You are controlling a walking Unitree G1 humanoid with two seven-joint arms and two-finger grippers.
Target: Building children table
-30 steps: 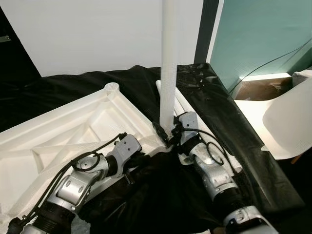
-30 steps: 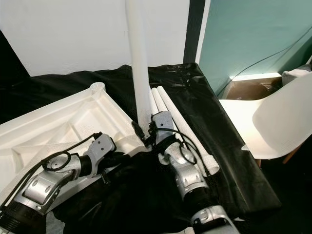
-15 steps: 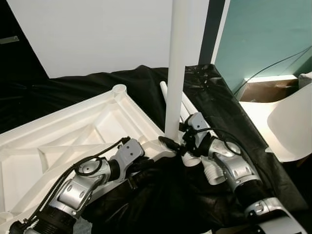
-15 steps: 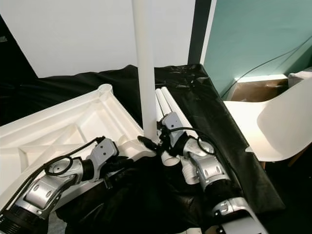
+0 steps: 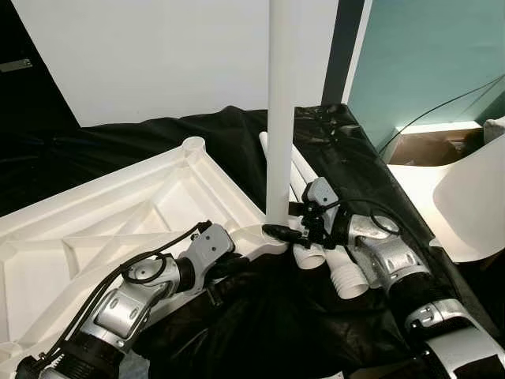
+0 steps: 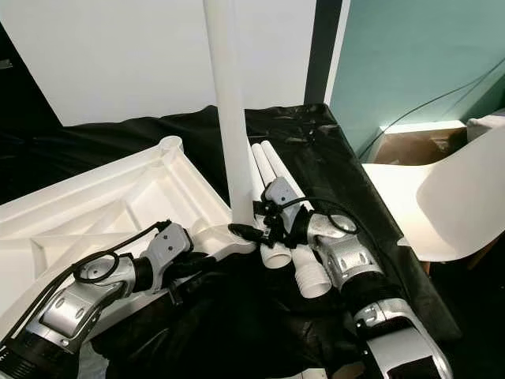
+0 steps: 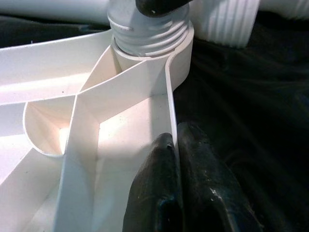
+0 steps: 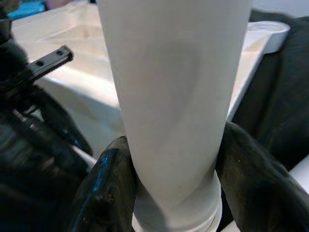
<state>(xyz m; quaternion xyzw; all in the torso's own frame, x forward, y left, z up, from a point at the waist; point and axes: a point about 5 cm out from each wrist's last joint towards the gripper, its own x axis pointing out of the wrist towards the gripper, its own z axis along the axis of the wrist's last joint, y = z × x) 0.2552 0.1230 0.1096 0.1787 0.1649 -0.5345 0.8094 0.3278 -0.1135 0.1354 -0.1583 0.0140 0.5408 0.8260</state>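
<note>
- White moulded plastic tabletop (image 5: 118,213), ribbed underside up: lying upside down on a black plastic sheet (image 5: 371,197) that is covering the work surface.
- Tall white plastic tube leg (image 5: 282,110): standing upright in the tabletop's near corner socket (image 5: 264,234). In the left wrist view its threaded end (image 7: 145,34) is sitting in the socket collar with several threads showing, so by my judgement it is seated but not yet screwed fully home.
- Right gripper (image 5: 290,229): closing its two black fingers around the base of the upright leg just above the socket; the right wrist view is showing one finger (image 8: 104,188) on each side, pressing against the tube.
- Left gripper (image 7: 176,193): pinching the thin outer rim wall of the tabletop beside that corner, one finger inside the rim and one outside, nearly shut with only the wall between them; apparently steadying the top.
- Spare white plastic tube legs (image 6: 304,268): lying side by side on the black sheet just beside the right gripper, ribbed threaded ends pointing towards the robot; exact count is hard to tell.
- Far corner socket (image 5: 192,147): sitting open, no leg fitted.
- White moulded plastic chair (image 6: 450,197): standing to the right, apart from the work.
- Progress, as judged: one leg being fitted, the remaining legs waiting, table not yet turned upright.
</note>
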